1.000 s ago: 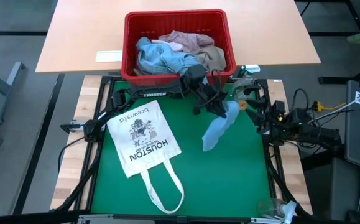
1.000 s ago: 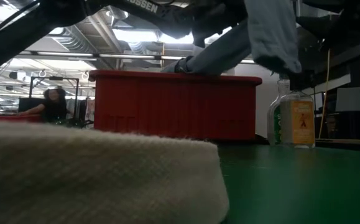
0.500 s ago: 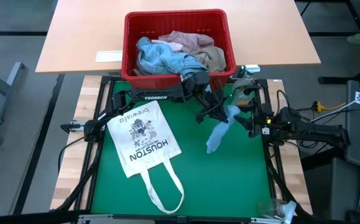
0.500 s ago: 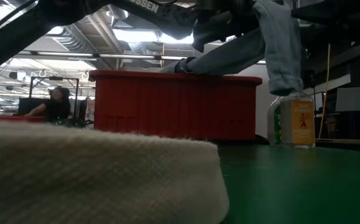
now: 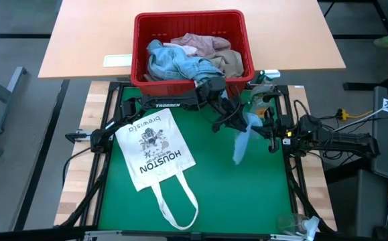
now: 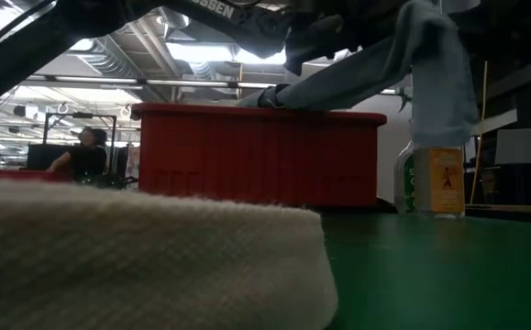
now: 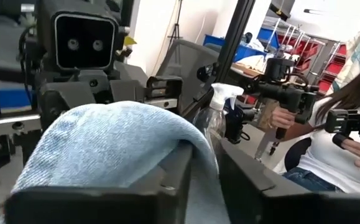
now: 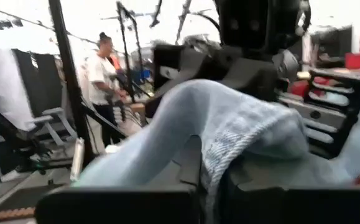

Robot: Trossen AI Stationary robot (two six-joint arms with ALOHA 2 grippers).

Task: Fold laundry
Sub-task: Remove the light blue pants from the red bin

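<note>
High view: jeans leg (image 5: 240, 143) hangs mid-right of frame between left pincer (image 5: 237, 121) and right pincer (image 5: 263, 127); right clenched on it; left slightly open.

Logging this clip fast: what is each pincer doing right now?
Left pincer: fingers on the light blue cloth, held above the mat; slightly open.
Right pincer: closed on the same cloth's upper end.
</note>
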